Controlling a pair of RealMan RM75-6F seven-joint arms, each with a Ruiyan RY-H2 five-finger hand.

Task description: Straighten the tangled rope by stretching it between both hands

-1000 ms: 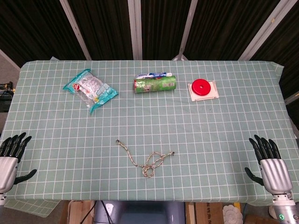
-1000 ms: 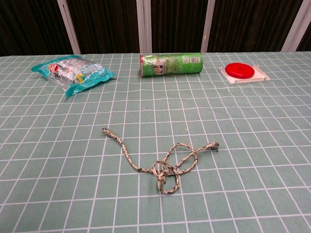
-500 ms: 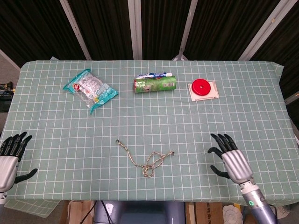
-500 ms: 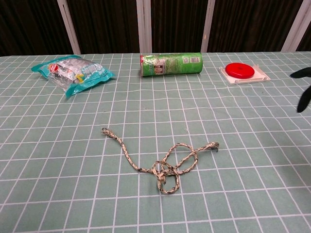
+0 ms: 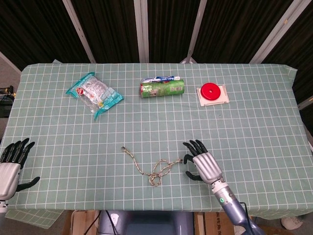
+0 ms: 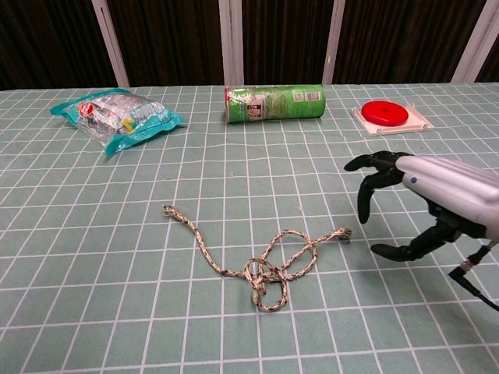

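Meanwhile left hand (image 5: pixel 11 164) stayed parked at table's (image 5: pixel 254 112) 8 o'clock corner, fingers spread, holding nothing. Rope (image 5: pixel 154 166) lay unmoved, tangled, near the 6 o'clock edge. Right hand (image 5: pixel 203 164) had swept in from 4 o'clock, fingers splayed, just beside rope's right end.

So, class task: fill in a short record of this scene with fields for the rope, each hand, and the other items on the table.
rope: tangled rope lying knotted on the checked tablecloth, held by neither hand
right hand: right hand open, fingers spread, just right of the rope's right end, not touching it
left hand: left hand open at the table's near left edge, far from the rope
other items: snack bag, green can on its side, red disc on a white tray
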